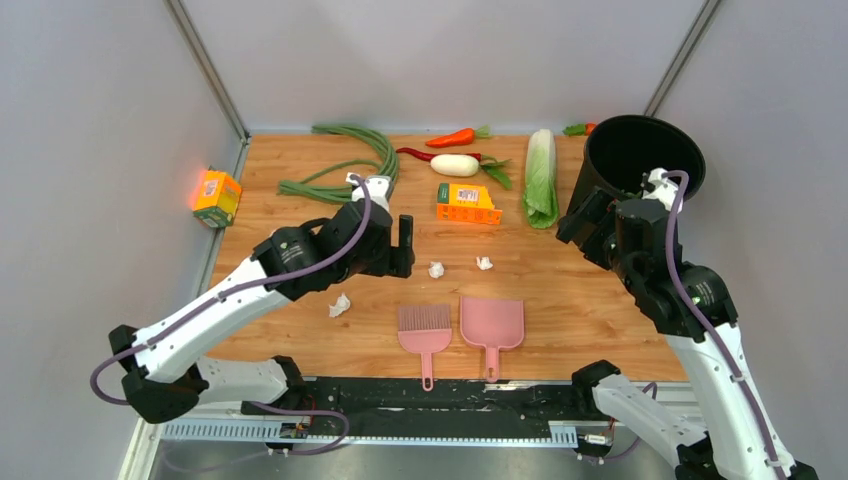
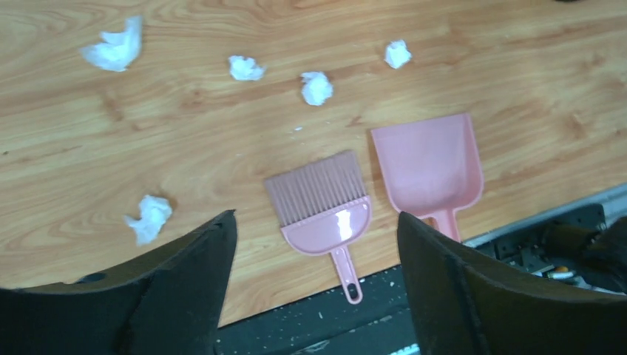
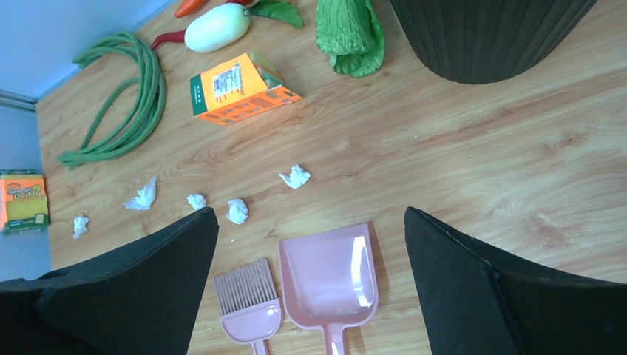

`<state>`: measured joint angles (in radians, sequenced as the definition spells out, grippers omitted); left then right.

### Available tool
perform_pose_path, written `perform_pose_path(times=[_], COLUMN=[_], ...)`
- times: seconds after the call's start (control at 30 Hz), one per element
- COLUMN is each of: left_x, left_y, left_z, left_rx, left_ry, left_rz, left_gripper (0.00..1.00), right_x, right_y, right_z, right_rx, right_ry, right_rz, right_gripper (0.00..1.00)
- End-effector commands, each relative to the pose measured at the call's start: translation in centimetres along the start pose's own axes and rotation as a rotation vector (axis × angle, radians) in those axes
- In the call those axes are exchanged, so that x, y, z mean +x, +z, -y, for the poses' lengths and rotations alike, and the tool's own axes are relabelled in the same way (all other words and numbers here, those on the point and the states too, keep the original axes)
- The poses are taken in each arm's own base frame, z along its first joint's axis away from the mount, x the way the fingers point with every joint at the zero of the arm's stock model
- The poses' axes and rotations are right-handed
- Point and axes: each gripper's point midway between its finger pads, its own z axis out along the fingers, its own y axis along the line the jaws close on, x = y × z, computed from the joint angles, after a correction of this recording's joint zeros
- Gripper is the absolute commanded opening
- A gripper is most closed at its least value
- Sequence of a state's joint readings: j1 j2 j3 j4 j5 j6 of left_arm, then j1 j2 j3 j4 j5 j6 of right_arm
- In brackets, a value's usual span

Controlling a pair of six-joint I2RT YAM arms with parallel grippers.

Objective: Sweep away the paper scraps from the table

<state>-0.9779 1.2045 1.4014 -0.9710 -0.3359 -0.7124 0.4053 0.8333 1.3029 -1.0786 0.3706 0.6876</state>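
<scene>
Six paper scraps (image 2: 316, 87) on the tabletop (image 1: 570, 290), central, beyond the pink brush (image 1: 424, 322) and dustpan (image 1: 492, 320) by its near edge | left jaws spread wide, empty | right jaws spread wide, empty

plain pale grey back wall (image 1: 440, 60) across the top, same grey left wall (image 1: 90, 150) and right wall (image 1: 780, 100) at the sides. metal post (image 1: 205, 65) slanting at upper left, second post (image 1: 683, 55) at upper right. soft even light, faint orange glow low on the left wall. wood-grain table (image 1: 560, 300) mid-frame, black rail (image 1: 440, 400) along its bottom edge.
</scene>
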Motion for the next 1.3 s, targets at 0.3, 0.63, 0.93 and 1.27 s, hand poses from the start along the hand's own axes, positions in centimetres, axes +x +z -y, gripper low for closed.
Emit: perform_pose_path(times=[0.3,0.63,0.93,1.27], left_x=[0.9,9.4,16.0,17.0], left_y=[-3.3,2.7,7.2,7.7], left_z=[-4.7,-4.3,-3.5,0.0], left_rx=[-0.047,-0.172,-0.151,-0.157], left_ry=[0.205,0.16,0.033,-0.078], left_rz=[0.062,-0.331,-0.481,-0.515], left_gripper=[1.0,0.92,0.84,0.9], right_x=[1.9,5.0,6.2,7.5], right_y=[1.9,1.6,0.5,0.3], right_z=[-0.7,-0.6,-0.9,0.1], right_rx=[-0.034,-0.062,-0.095,-0.049], right_ry=[-0.028,0.085,0.155,0.149], right_rz=[-0.047,-0.146,-0.199,-0.258], right_gripper=[1.0,1.0,1.0,1.0])
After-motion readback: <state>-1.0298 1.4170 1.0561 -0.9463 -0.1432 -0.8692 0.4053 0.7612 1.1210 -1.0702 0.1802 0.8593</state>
